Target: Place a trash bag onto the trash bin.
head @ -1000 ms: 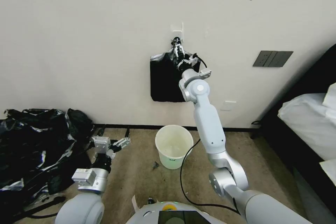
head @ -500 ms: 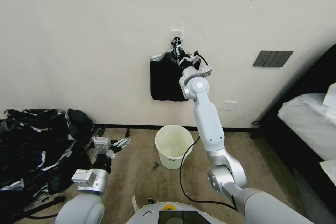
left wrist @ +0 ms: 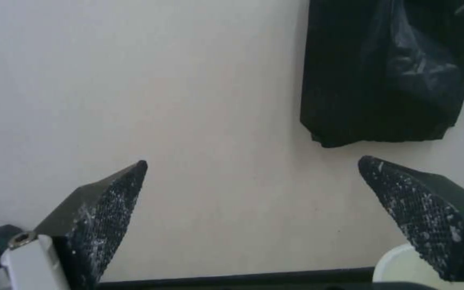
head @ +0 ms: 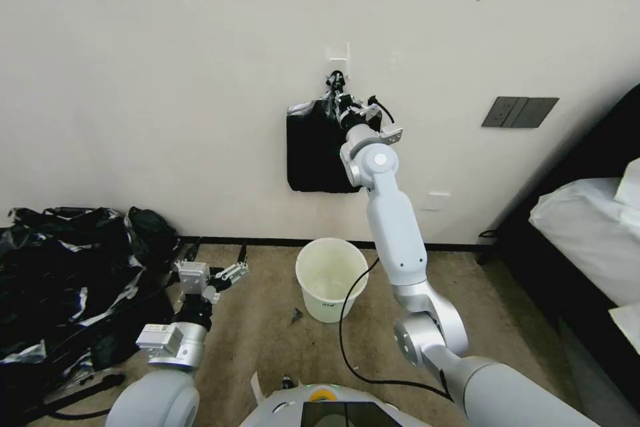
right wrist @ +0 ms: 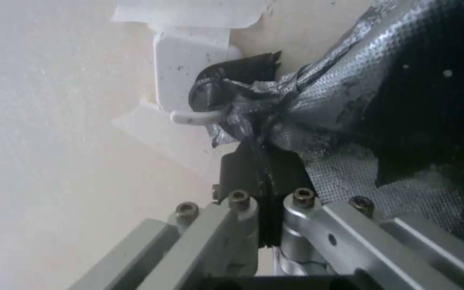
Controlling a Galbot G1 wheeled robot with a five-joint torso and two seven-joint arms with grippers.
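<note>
Right tool (right wrist: 268, 169) pinched on bag pack's (head: 313, 153) knotted top at wall hook (right wrist: 191, 117).
Lift loop up off hook before pulling; left tool (left wrist: 253, 209) idle, open.

We see a heap of black plastic (head: 63, 280) on the brown carpet (head: 267, 320), a white hook (right wrist: 194, 117) and grey switches (head: 519, 111) on the wall (head: 167, 80).
</note>
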